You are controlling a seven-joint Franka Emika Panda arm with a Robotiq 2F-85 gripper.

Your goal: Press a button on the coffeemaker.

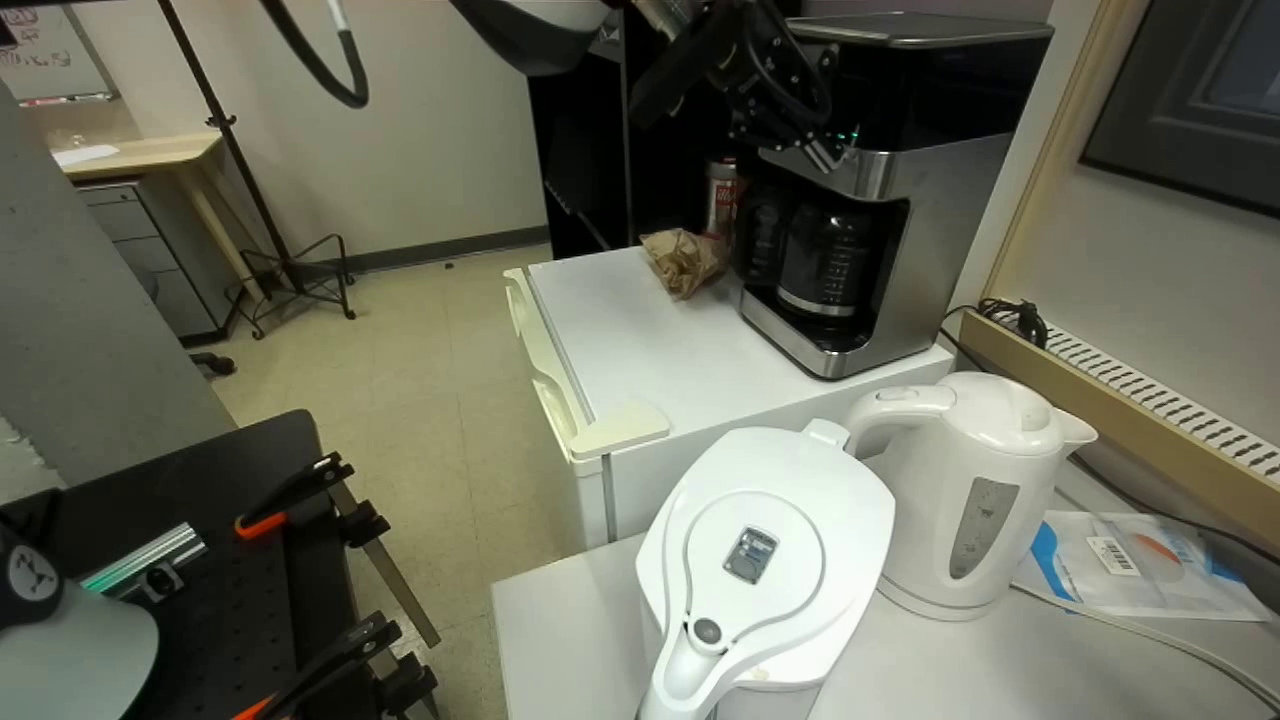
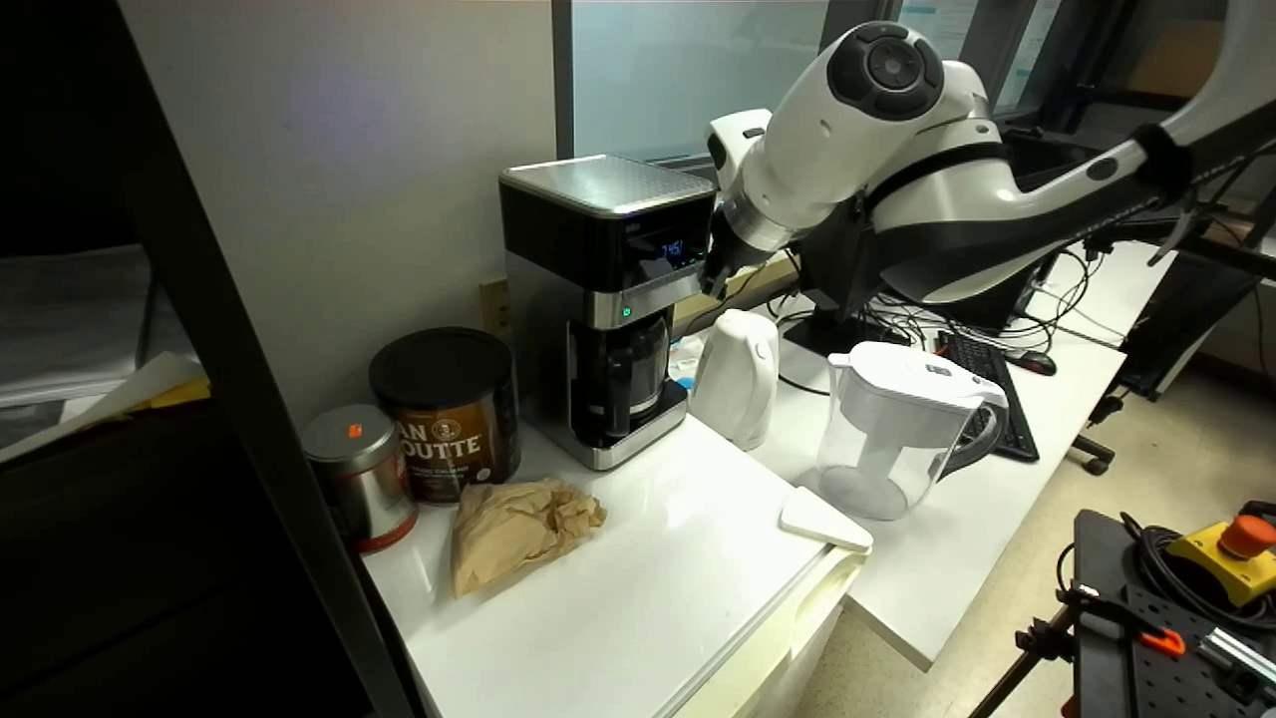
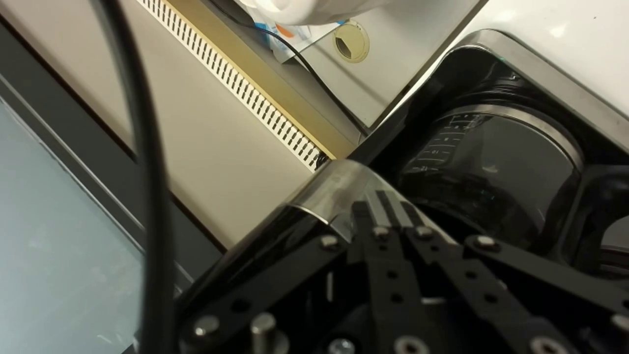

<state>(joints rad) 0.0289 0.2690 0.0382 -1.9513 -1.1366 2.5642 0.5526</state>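
Observation:
The coffeemaker [image 1: 945, 240] stands on a white fridge top; it also shows in an exterior view [image 2: 558, 234] and the wrist view [image 3: 339, 189]. Its dark glass carafe [image 1: 825, 260] sits in the recess. A blue lit display [image 2: 671, 247] and a round green light [image 2: 626, 312] show on its front. My gripper [image 1: 825, 155] is shut and empty, fingers together, at the upper front near the silver band and small green lights. It also shows in an exterior view [image 2: 714, 284] and the wrist view [image 3: 385, 209]. I cannot tell whether the fingertips touch the panel; they hide part of it.
A white kettle [image 1: 975, 500] and a white water-filter jug [image 1: 770, 540] stand on the table beside the fridge. A crumpled paper bag [image 2: 523, 529], a coffee can [image 2: 449, 419] and a smaller tin [image 2: 359, 469] are near the machine. A dark cable [image 3: 142, 162] crosses the wrist view.

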